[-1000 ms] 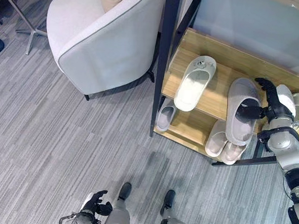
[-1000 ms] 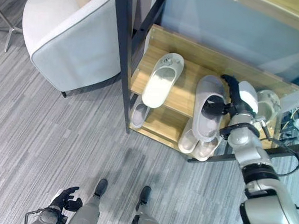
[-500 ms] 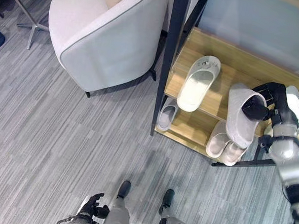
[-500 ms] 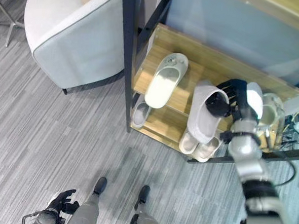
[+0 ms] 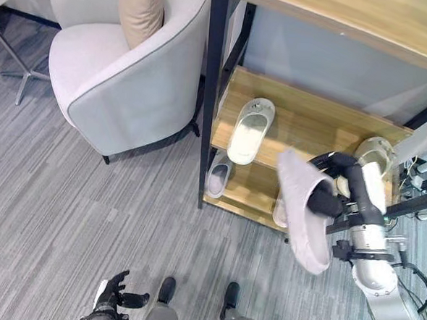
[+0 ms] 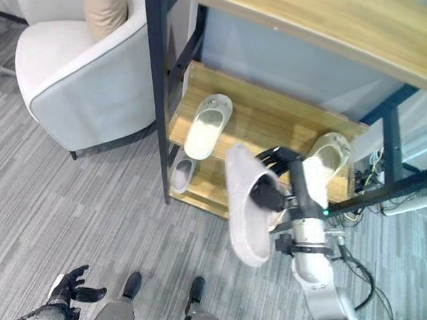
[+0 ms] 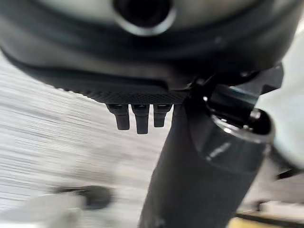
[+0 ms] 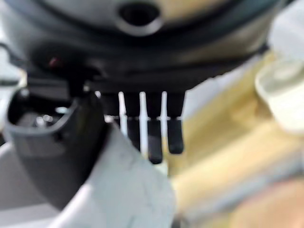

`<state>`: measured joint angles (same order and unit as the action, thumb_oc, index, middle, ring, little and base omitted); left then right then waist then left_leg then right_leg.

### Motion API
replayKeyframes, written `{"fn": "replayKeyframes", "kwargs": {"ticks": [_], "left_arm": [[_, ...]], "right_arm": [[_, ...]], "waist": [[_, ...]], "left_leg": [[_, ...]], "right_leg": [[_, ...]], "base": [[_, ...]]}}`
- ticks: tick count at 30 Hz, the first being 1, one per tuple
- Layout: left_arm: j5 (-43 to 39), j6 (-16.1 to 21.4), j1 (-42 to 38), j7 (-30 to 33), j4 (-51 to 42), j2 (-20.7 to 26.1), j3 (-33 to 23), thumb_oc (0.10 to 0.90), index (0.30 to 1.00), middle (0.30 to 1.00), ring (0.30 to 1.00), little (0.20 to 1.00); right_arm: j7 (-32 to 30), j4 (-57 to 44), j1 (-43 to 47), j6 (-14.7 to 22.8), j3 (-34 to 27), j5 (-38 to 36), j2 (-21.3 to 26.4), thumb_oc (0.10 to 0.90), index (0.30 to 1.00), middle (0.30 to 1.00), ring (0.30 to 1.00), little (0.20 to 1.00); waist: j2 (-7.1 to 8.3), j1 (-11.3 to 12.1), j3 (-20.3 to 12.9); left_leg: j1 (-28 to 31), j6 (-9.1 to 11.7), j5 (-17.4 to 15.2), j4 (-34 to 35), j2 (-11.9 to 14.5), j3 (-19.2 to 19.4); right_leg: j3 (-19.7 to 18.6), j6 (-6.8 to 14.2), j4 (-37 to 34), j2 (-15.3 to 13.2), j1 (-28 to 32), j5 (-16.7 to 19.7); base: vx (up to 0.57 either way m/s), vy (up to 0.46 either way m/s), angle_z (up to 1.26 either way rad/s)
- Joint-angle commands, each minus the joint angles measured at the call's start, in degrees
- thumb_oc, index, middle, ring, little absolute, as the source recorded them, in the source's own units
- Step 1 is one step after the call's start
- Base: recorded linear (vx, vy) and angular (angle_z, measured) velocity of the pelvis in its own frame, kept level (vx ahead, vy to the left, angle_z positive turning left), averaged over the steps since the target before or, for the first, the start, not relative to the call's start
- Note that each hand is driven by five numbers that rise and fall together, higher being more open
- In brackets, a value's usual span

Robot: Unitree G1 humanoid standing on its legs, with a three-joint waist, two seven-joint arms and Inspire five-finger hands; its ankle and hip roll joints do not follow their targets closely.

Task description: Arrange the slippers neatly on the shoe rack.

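Grey slipper (image 5: 302,212) pinched by right hand (image 5: 333,183) fingers; two slippers (image 5: 250,130) on middle shelf; left hand (image 5: 113,291) spread.

Both eye views look steeply down from the robot's head onto the shoe rack (image 5: 302,129), a small step apart, sharing the rack, the armchair (image 5: 124,75) beside it and the floor before it. The left wrist view looks along the left hand (image 7: 137,116) at the floor, very close. The right wrist view looks past the right hand (image 8: 152,128), close to the rack's wooden shelf.
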<state>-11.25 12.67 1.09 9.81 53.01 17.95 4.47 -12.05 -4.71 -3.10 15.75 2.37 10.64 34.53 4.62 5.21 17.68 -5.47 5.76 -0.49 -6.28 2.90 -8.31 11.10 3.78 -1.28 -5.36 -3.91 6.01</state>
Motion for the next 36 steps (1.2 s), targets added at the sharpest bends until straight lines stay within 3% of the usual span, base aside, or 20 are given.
{"fn": "replayKeyframes", "kwargs": {"ticks": [1,2,4,6,7,8,12,16,22,23,26,27,32,36], "left_arm": [[-4.4,7.9,-3.8,2.4,-16.2,5.6,3.4,0.800,0.900,0.900,0.900,0.900],[-4.4,7.8,-3.8,2.4,-16.2,5.6,3.3,0.800,0.900,0.900,0.900,0.900],[-5.1,9.6,-5.9,3.4,-23.8,6.1,5.7,0.800,0.900,0.900,0.900,0.900],[-5.0,10.5,-6.7,4.7,-25.1,6.1,5.8,0.800,0.900,0.900,0.900,0.900],[-2.8,12.5,-9.5,9.6,-29.0,6.2,5.9,0.800,0.900,0.900,0.900,0.900],[-2.8,12.4,-9.4,9.6,-29.0,6.2,5.8,0.800,0.900,0.900,0.900,0.900],[-0.1,14.4,-15.0,20.5,-32.4,5.2,5.2,0.800,0.900,0.900,0.900,0.900],[0.5,14.5,-20.9,27.2,-31.4,8.0,3.1,0.800,0.900,0.900,0.900,0.900],[-2.6,15.3,-24.3,32.0,-31.9,11.3,0.7,0.800,0.900,0.900,0.900,0.900],[-3.6,15.5,-23.6,32.9,-33.4,12.1,-0.8,0.800,0.900,0.900,0.900,0.900],[-3.9,16.0,-22.1,33.6,-35.2,12.5,-2.0,0.800,0.900,0.900,0.900,0.900],[-3.9,15.7,-18.7,34.2,-37.0,13.0,-3.0,0.800,0.900,0.900,0.900,0.900],[-3.1,16.5,-14.8,34.8,-37.7,13.4,-2.7,0.800,0.900,0.900,0.900,0.900],[-4.0,16.5,-11.7,34.3,-37.3,13.0,-2.4,0.800,0.900,0.900,0.900,0.900]], "right_arm": [[1.2,-3.3,6.6,5.3,3.8,-1.7,4.0,0.400,0.300,0.300,0.300,0.300],[1.1,-3.2,6.8,5.3,3.9,-1.7,4.0,0.400,0.300,0.300,0.300,0.300],[0.0,1.6,12.7,3.8,9.3,0.9,4.7,0.400,0.300,0.300,0.300,0.300],[-0.9,4.0,15.6,3.2,11.3,1.6,4.7,0.400,0.300,0.300,0.300,0.300],[-2.9,7.1,20.2,2.0,13.6,2.6,4.3,0.400,0.300,0.300,0.300,0.300],[-3.0,7.3,20.4,2.1,13.8,2.7,4.2,0.400,0.300,0.300,0.300,0.300],[-7.8,11.8,29.6,0.8,15.5,0.5,2.8,0.400,0.300,0.300,0.300,0.300],[-12.8,20.3,41.8,-0.8,16.4,-1.1,6.2,0.400,0.300,0.300,0.300,0.300],[-18.2,31.9,56.4,-1.9,18.2,-5.4,12.7,0.400,0.300,0.300,0.300,0.300],[-19.0,34.8,60.1,-2.2,18.8,-7.2,15.4,0.400,0.300,0.300,0.300,0.300],[-20.1,39.5,64.2,-2.3,20.7,-8.9,18.4,0.400,0.300,0.300,0.300,0.300],[-21.4,42.9,67.5,-2.9,21.6,-10.5,23.0,0.400,0.300,0.300,0.300,0.300],[-21.4,48.8,71.6,-1.9,25.2,-14.4,26.9,0.400,0.300,0.300,0.300,0.300],[-21.1,52.0,74.7,-0.6,27.7,-18.7,29.2,0.400,0.300,0.300,0.300,0.300]], "waist": [[-1.45,-1.8,3.8],[-1.40,-1.9,3.4],[-2.67,-1.8,2.7],[-2.85,-1.7,2.2],[-3.34,-1.0,2.5],[-3.28,-1.1,2.1],[-4.10,-0.1,1.7],[-4.94,0.2,1.8],[-5.71,1.0,4.1],[-6.04,1.4,5.2],[-6.38,2.1,6.5],[-6.39,2.8,8.3],[-6.34,3.5,11.2],[-6.23,4.0,12.0]], "left_leg": [[-15.2,-3.9,-11.0,-22.6,-2.7,2.7],[-15.8,-3.9,-10.7,-22.6,-2.8,2.6],[-24.1,-4.2,-13.7,-32.0,-2.4,2.8],[-27.5,-4.3,-14.6,-35.1,-2.2,2.9],[-33.8,-4.5,-16.5,-41.6,-2.1,3.1],[-34.4,-4.5,-16.7,-42.0,-2.1,3.1],[-49.0,-4.8,-23.3,-58.0,-1.8,3.2],[-62.3,-5.5,-27.3,-72.5,-1.7,2.2],[-75.9,-6.4,-33.0,-92.2,-3.0,1.2],[-79.4,-6.7,-35.3,-98.4,-3.3,1.1],[-82.2,-6.9,-37.6,-104.4,-3.6,0.4],[-84.4,-6.8,-40.7,-111.4,-4.2,-0.6],[-84.5,-6.4,-43.7,-117.8,-4.2,-0.9],[-84.5,-6.1,-44.4,-118.9,-4.1,-0.8]], "right_leg": [[-1.3,1.6,29.1,-4.5,-12.2,-18.2],[-1.2,1.6,29.1,-4.6,-12.7,-18.0],[-2.4,0.1,39.5,-5.2,-21.9,-22.1],[-3.0,-0.4,42.8,-5.3,-25.7,-23.3],[-3.6,-1.3,49.4,-5.5,-32.6,-25.7],[-3.7,-1.3,49.8,-5.5,-33.2,-25.9],[-6.5,-2.8,64.3,-5.2,-47.9,-32.5],[-9.3,-3.9,79.0,-5.4,-61.6,-36.3],[-11.1,-4.9,99.6,-5.2,-75.3,-41.7],[-11.7,-4.9,105.8,-5.2,-78.7,-43.5],[-13.5,-4.8,112.6,-4.6,-82.0,-45.4],[-15.5,-5.0,120.1,-4.2,-84.6,-47.6],[-17.5,-5.4,126.5,-4.2,-85.7,-49.5],[-18.1,-5.7,128.0,-4.4,-86.0,-49.6]], "base": [[-0.20,0.044,0.27],[-0.25,0.056,0.42],[-0.20,0.037,0.29],[-0.22,0.016,-0.08],[-0.24,0.004,-0.08],[-0.25,-0.015,-0.10],[-0.13,-0.012,-0.18],[-0.12,0.014,-0.13],[0.02,-0.003,0.02],[0.09,0.021,0.05],[0.16,0.057,-0.02],[0.16,0.046,-0.01],[0.11,0.031,-0.05],[0.09,0.020,-0.11]]}}
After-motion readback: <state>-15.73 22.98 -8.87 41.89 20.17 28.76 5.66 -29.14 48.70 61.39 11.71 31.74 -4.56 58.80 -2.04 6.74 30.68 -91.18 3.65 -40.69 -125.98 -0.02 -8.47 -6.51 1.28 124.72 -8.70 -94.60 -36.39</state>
